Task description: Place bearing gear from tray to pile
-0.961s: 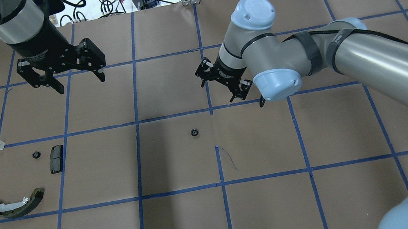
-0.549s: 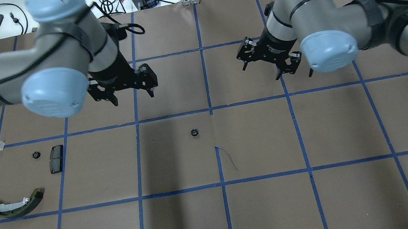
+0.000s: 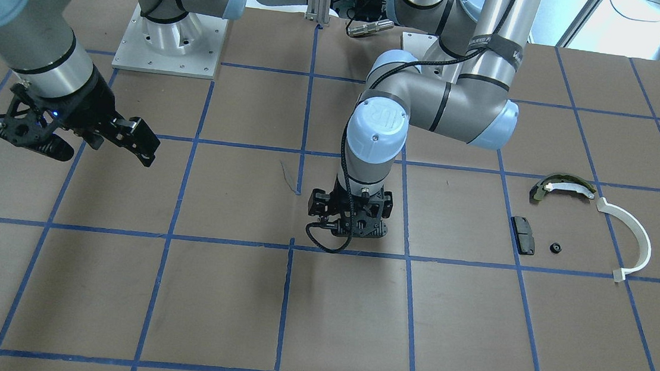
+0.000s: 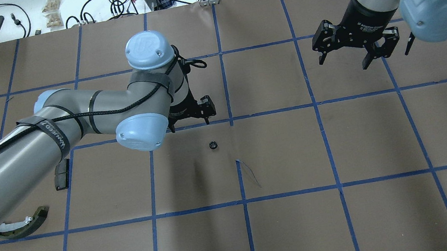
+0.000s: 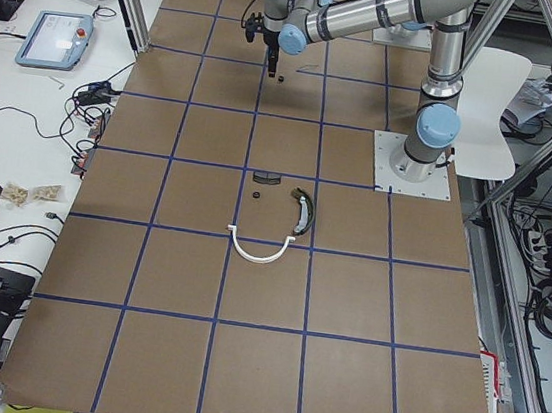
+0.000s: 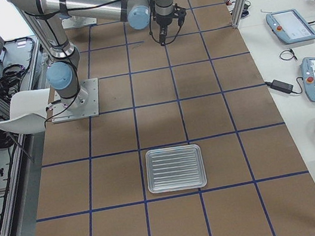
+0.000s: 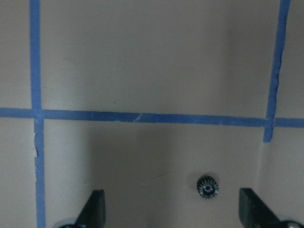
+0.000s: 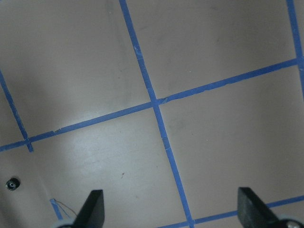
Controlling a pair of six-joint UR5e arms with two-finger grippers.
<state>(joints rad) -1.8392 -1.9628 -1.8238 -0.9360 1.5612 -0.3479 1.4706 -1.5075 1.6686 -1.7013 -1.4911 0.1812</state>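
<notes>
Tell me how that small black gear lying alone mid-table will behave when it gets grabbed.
The gear lies flat, so it probably won't roll unless tipped on edge. It looks tiny and rigid, likely light. Sitting off-centre in the span of the open left gripper, it may skid on the paper if one side touches first.

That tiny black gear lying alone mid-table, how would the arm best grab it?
Pinch the gear across its toothed rim, coming straight down from above. It lies flat with its hole upward, probably too low for a side approach. The open left tool hangs close by it.
</notes>
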